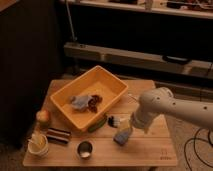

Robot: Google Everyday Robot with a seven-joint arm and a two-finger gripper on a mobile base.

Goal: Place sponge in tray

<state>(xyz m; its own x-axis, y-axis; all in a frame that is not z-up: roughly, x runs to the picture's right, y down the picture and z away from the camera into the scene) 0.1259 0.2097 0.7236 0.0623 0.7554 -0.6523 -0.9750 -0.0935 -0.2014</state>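
The grey-blue sponge [122,136] lies on the wooden table [150,152], right of the middle and near the front. The yellow tray [107,81] stands tilted at the table's back left, apart from the sponge. It holds a grey cloth [78,102] and a reddish-brown item [93,102]. My white arm [155,106] reaches in from the right. Its gripper [132,125] hangs just above the sponge's right end and hides part of it.
A dark-headed brush [114,120] and a green item [99,123] lie between tray and sponge. A metal cup [85,148], a dark box [58,135], a yellow cup [38,145] and an apple [43,117] stand along the front left. A cable [197,145] lies on the floor at right.
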